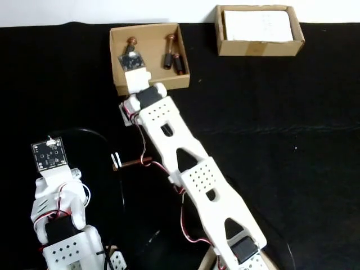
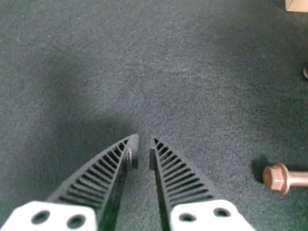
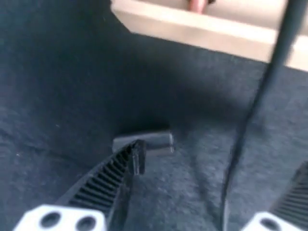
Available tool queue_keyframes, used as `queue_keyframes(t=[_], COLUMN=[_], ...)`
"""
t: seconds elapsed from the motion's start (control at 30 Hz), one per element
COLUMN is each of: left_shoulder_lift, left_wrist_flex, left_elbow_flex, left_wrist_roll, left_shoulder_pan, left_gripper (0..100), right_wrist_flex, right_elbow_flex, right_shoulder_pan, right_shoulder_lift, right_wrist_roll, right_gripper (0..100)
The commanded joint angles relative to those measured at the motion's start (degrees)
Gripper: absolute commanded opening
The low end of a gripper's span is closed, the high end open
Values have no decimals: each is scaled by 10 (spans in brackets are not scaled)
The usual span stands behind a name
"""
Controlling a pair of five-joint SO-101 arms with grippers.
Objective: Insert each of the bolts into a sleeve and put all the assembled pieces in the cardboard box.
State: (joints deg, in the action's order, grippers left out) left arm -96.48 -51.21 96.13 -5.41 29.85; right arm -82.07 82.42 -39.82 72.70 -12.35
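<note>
Left tool [image 2: 143,149] is only cracked a sliver, gripping nothing, low over the dark tabletop [image 2: 168,62]. A loose bolt [image 2: 275,177] lies off to its side. Further out, the right tool [image 3: 219,161] is spread wide, one finger right by a sleeve [image 3: 144,141], near the cardboard box [image 1: 147,85] holding assembled pieces [image 1: 173,55].

Dark surface [image 1: 281,140]: cardboard box [image 1: 169,83] at the far edge, second box [image 1: 259,48] toward the far-right corner, bolt [image 1: 132,163] lying front-left.
</note>
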Motion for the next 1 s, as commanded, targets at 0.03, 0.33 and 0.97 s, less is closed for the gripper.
queue_keyframes(t=[0.03,0.33,0.97], left_shoulder_lift=[-6,-6,-7], left_wrist_flex=[2,2,2], left_elbow_flex=[5,7,11], left_wrist_roll=[-1,-1,-1], left_shoulder_pan=[5,5,4], left_gripper=[66,66,66], right_wrist_flex=[14,-3,-65], right_elbow_flex=[0,37,118], right_shoulder_pan=[-26,-37,-66], right_shoulder_lift=[26,20,34], right_wrist_roll=[-4,-4,-1], right_gripper=[454,454,454])
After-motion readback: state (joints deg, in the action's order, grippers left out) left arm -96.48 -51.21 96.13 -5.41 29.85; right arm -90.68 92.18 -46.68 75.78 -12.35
